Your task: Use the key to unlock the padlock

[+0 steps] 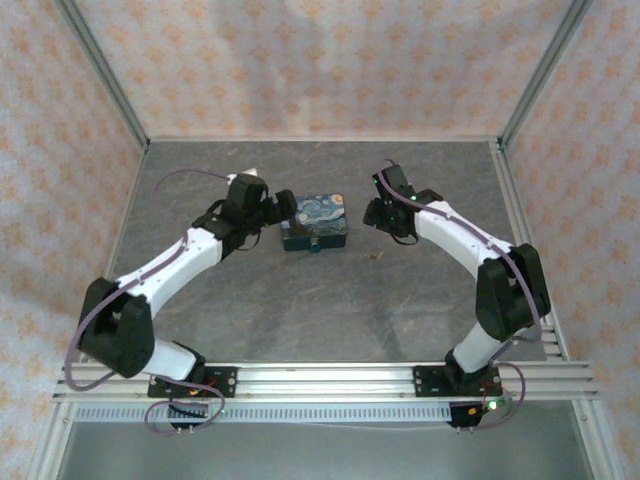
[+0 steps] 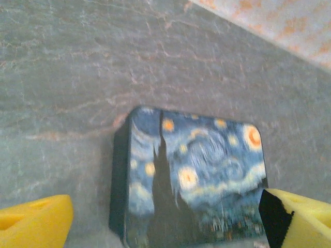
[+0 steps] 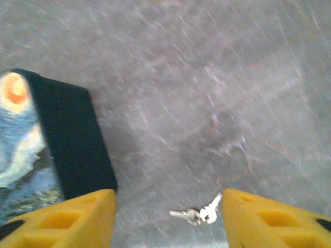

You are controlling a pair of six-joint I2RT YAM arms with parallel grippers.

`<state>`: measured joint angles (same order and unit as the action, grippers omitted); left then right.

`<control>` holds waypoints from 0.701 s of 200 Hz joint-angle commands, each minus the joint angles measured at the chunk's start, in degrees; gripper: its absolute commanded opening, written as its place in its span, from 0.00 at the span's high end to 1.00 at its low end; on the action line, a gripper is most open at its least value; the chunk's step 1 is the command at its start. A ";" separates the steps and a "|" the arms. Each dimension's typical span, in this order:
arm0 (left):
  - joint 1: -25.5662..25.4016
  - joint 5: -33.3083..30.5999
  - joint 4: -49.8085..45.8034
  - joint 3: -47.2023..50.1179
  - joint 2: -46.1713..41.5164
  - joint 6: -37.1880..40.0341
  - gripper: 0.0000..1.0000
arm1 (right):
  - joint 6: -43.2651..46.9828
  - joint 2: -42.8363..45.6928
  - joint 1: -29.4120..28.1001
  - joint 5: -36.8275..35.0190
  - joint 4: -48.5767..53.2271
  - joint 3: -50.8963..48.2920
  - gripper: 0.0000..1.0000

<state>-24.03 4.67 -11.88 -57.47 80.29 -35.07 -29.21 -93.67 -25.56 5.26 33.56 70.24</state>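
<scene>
Starry-night print tin [image 2: 196, 175]: deep blue sky, pale swirls, yellow-orange stars, a dark spire towards 9 o'clock, near-black sides. Table [image 2: 77, 62] is mottled grey with faint pinkish veins. The key [image 3: 209, 211] is pale silver. The left gripper [image 2: 165, 206] and right gripper [image 3: 168, 201] are bright yellow. Arms [image 1: 170, 265] are white with black joints. Walls [image 1: 300, 60], 9 through 3 o'clock, are pale with orange flowers.

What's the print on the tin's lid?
The tin has a dark blue starry-night print with yellow-orange stars; clearest in left wrist view.

Tin [image 1: 314, 222] mid-table [image 1: 300, 310]; key [image 3: 199, 213] on table just R of tin, slightly nearer.
</scene>
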 commanded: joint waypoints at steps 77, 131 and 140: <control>-18.39 -12.71 -9.49 12.74 -11.11 -4.46 0.08 | -12.82 -9.17 -2.12 0.40 8.15 0.05 0.58; -23.14 -16.70 -9.62 13.32 -9.43 -5.89 0.07 | -15.45 -12.81 -2.56 0.30 6.27 1.33 0.59; -23.87 -17.65 -10.27 12.77 -8.83 -5.76 0.07 | -15.82 -13.07 -2.61 0.54 5.77 1.21 0.59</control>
<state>-46.33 -8.21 -20.40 -44.51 70.17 -39.48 -42.68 -105.82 -27.70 6.00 40.25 70.13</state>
